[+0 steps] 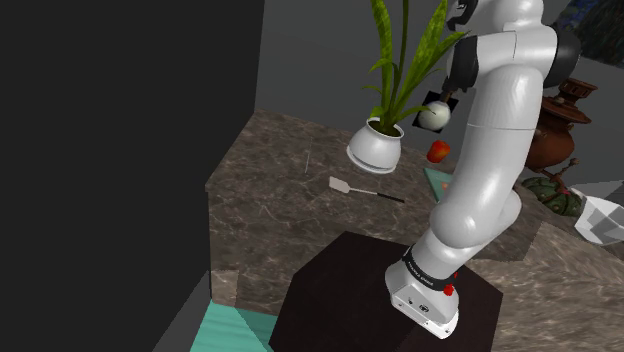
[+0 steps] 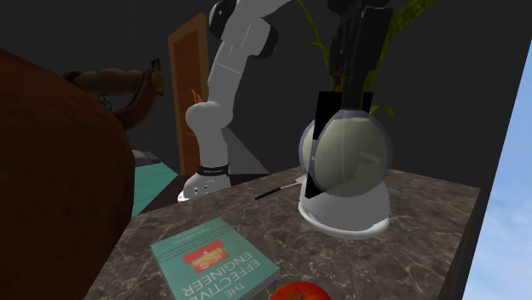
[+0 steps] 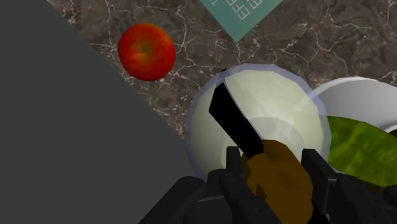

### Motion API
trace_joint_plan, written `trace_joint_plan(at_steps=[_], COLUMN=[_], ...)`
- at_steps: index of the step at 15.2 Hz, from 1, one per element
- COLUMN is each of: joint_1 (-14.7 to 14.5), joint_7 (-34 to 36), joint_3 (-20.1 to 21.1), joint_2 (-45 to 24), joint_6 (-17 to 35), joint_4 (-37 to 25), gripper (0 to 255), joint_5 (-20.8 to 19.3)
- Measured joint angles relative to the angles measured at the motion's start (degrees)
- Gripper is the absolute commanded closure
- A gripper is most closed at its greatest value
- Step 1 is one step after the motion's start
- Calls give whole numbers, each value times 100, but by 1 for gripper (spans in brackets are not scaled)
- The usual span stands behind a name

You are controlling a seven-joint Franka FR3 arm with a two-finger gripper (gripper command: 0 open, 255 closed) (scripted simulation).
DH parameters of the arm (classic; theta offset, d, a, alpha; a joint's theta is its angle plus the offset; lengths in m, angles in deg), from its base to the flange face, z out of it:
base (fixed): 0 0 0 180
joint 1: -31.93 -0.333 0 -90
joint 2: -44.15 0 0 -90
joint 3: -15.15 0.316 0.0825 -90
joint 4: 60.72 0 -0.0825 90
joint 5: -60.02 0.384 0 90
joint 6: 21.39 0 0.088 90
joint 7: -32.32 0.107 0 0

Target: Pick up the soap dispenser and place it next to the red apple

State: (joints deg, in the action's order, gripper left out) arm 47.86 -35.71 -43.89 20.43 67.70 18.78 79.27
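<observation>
My black gripper (image 3: 275, 175) is shut on the brown pump top of the soap dispenser (image 3: 254, 121), a round clear bottle with pale green filling and a black spout. In the shoulder view the dispenser (image 1: 434, 116) hangs off the marble counter, held by the gripper (image 1: 444, 99), a little above and behind the red apple (image 1: 438, 152). The wrist view has the apple (image 3: 147, 51) on the counter beyond the bottle, apart from it. In the second exterior view the dispenser (image 2: 345, 153) hangs under the gripper (image 2: 348, 95), and the apple (image 2: 300, 292) lies at the bottom edge.
A white pot (image 1: 375, 148) with a tall green plant stands close beside the bottle. A teal book (image 2: 213, 260) lies near the apple. A spatula (image 1: 365, 189) rests mid-counter. A brown urn (image 1: 555, 130) and a green gourd (image 1: 553, 192) sit at the shoulder view's right. A dark wall (image 1: 100, 150) bounds its left.
</observation>
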Motion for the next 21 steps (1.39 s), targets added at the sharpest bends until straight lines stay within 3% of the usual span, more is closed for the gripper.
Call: trace_joint_plan(at_steps=[6, 21], joint_1=[-179, -301], joint_7=[-13, -165], joint_3=[-16, 97], joint_2=[59, -103], joint_6=[480, 1558], joint_4=[548, 1571], gripper=[255, 255], joint_5=[-34, 156])
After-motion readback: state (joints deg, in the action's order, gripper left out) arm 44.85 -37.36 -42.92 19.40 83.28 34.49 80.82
